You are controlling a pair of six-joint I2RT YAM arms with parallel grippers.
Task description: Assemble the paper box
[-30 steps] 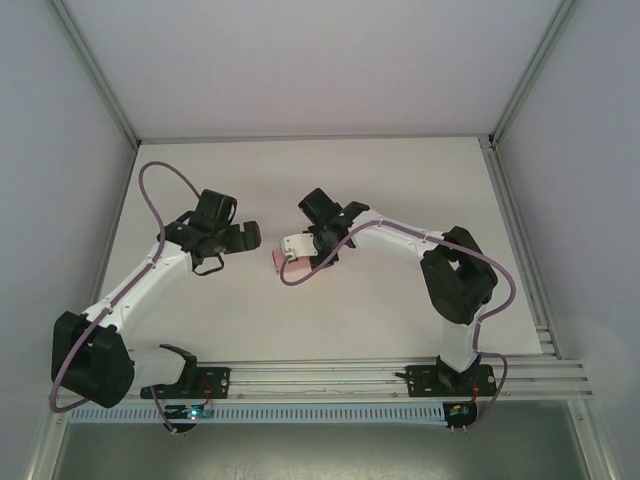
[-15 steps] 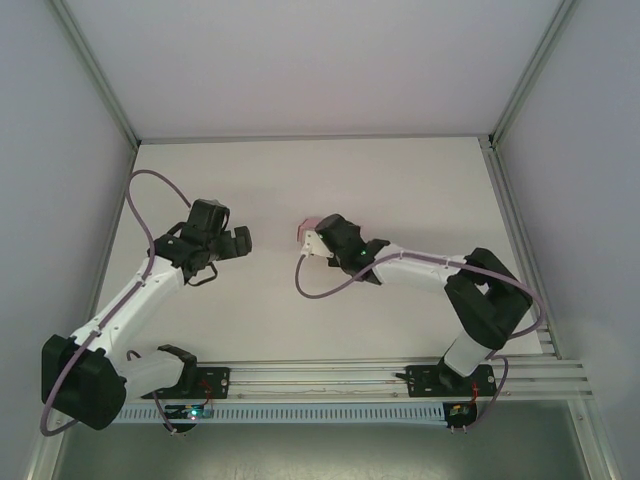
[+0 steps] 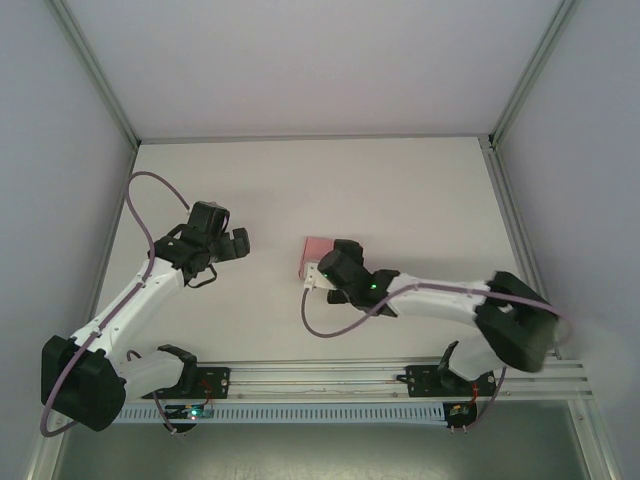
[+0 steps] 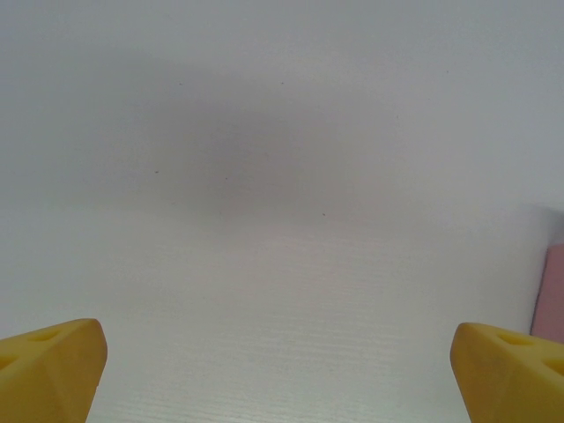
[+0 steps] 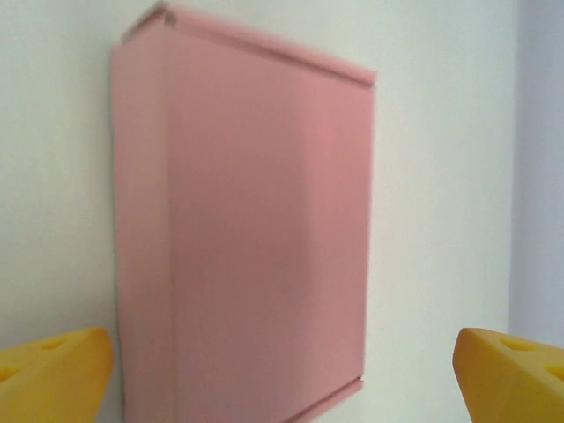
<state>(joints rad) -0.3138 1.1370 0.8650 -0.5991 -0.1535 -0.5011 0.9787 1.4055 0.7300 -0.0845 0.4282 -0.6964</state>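
Risk: the right claw (image 5: 282,377) is sitting right at the near end of the paper box (image 5: 247,238). A low pass could be shoving the light card askew or popping a tucked flap, prob. undoing the fold. Box is lying flat on the surface (image 4: 282,132), mid-scene, broad face up. Its long axis is running approx left-to-right, far end pointing away from that claw. Right claw & left claw (image 4: 282,374) are both gaping wide w/ nothing held.

My top camera looks down from high above the paper box (image 3: 318,250), taking in the whole table (image 3: 420,190). My right wrist camera hangs close over the box, facing straight onto it. My left wrist camera faces bare table left of the box, sharing its edge.
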